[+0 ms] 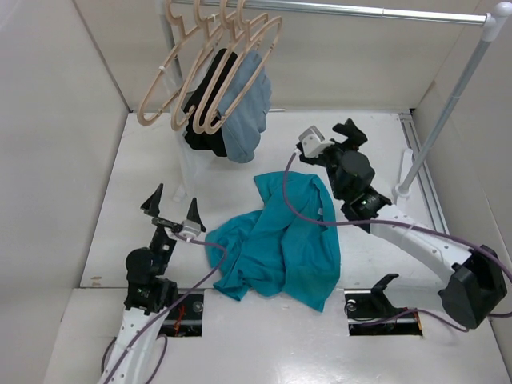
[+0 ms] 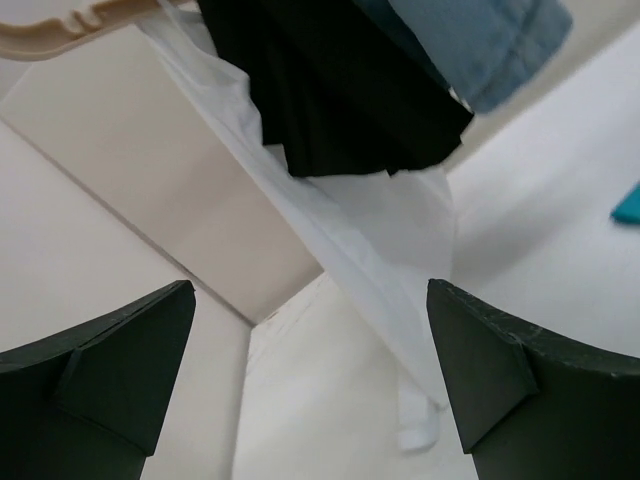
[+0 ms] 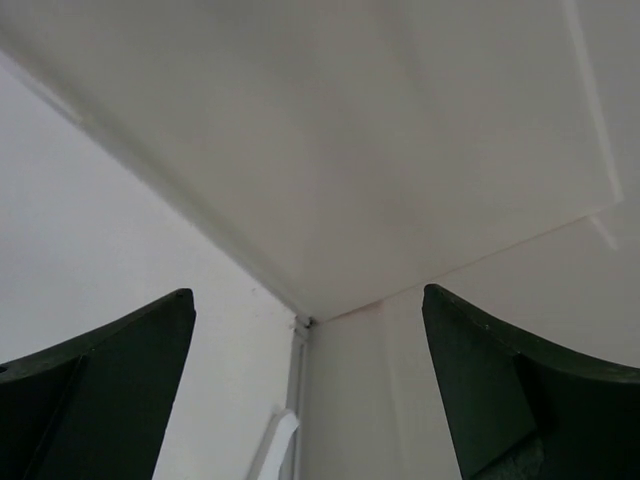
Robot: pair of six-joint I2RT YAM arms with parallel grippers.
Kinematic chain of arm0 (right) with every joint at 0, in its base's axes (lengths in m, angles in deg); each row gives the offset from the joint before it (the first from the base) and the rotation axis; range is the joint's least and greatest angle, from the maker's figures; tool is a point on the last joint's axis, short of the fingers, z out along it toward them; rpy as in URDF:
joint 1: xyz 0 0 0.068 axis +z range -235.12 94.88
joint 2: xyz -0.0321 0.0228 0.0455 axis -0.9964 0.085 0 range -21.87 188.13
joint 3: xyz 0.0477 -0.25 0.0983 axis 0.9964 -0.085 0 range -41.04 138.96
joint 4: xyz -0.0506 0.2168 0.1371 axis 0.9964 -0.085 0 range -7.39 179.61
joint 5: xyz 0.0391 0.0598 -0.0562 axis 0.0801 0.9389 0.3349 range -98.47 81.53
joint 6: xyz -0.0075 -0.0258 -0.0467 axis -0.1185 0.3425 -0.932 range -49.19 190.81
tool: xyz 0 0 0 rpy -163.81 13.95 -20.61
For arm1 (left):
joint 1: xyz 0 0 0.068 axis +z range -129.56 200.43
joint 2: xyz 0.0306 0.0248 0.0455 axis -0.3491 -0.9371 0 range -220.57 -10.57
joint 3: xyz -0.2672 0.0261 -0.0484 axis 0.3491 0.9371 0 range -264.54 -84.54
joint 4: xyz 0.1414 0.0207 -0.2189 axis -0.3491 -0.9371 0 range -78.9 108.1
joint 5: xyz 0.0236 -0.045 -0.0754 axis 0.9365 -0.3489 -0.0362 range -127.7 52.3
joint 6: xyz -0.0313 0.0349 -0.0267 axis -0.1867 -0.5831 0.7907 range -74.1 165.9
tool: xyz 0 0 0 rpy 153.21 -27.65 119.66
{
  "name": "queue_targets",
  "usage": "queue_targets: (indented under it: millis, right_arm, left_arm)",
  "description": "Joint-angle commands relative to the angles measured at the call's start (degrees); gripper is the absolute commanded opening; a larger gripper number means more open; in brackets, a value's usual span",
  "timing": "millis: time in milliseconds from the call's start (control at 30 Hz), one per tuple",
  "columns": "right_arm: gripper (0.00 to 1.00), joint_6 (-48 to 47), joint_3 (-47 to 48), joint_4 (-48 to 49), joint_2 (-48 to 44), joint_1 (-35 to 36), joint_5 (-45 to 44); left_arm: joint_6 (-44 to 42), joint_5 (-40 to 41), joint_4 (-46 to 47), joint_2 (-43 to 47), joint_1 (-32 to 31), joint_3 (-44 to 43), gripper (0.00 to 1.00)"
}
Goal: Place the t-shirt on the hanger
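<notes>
Top external view: left end effector (image 1: pixel 174 206) and right end effector (image 1: pixel 342 138) are both spread wide; t-shirt (image 1: pixel 280 248) lies crumpled on the desk (image 1: pixel 136 184) between them.

teal t-shirt (image 1: pixel 280 248) in a heap on table (image 1: pixel 136 200)

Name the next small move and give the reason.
Probably ease the left pincer up toward the leftmost empty hanger. That pincer is open and faces the rack. The right pincer is open too, and the t-shirt lies crumpled on the table, ungrasped.
</notes>
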Motion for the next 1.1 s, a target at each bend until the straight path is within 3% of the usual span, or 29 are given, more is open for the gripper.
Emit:
queue_targets:
  millis: [0, 167, 300, 400, 500, 667, 700, 733, 833, 967, 1067]
  right_arm:
    - [1.00, -6.77, 10.64, -2.66, -1.69, 2.37, -10.98]
    - [1.00, -0.57, 21.54, -8.89, -0.46, 7.38, -11.08]
    - [1.00, 14.99, 35.07, -22.77, 1.30, 7.91, 3.59]
    - [0.98, 25.70, 42.72, -24.12, 4.27, 7.91, 12.99]
    - [0.90, 35.28, 49.49, -24.12, 8.66, 9.22, 19.86]
    - [0.90, 45.85, 59.34, -24.64, 15.79, 12.39, 21.18]
    - [0.91, 48.40, 61.96, -24.64, 16.85, 12.39, 21.89]
    - [1.00, 53.30, 63.21, -24.64, 19.21, 12.39, 22.68]
    - [1.00, 58.61, 68.38, -24.64, 23.35, 12.39, 26.72]
    - [1.00, 69.04, 69.90, -24.64, 27.84, 12.39, 23.93]
    - [1.00, 71.44, 69.90, -24.64, 27.84, 12.39, 19.88]
  left_arm:
    - [-12.25, -1.19, -12.24, 0.26, -0.94, -5.00, 1.00]
    - [-11.22, 2.76, -16.90, -10.26, -2.08, -17.37, 1.00]
    - [-1.30, 4.26, -28.12, -20.63, -3.13, -30.55, 1.00]
    - [7.93, 8.21, -32.90, -27.06, -4.71, -38.91, 1.00]
    - [11.72, 11.82, -32.30, -26.56, -4.72, -39.72, 1.00]
    - [12.87, 14.63, -29.48, -22.70, -5.41, -39.01, 1.00]
    - [13.39, 15.24, -30.26, -22.69, -6.12, -39.01, 1.00]
    - [13.40, 15.25, -30.27, -22.69, -6.12, -39.01, 1.00]
    - [14.28, 15.95, -31.06, -22.69, -6.91, -37.53, 1.00]
    - [14.97, 15.95, -31.06, -21.64, -7.44, -36.12, 1.00]
    - [15.51, 15.95, -31.06, -21.11, -7.97, -36.11, 1.00]
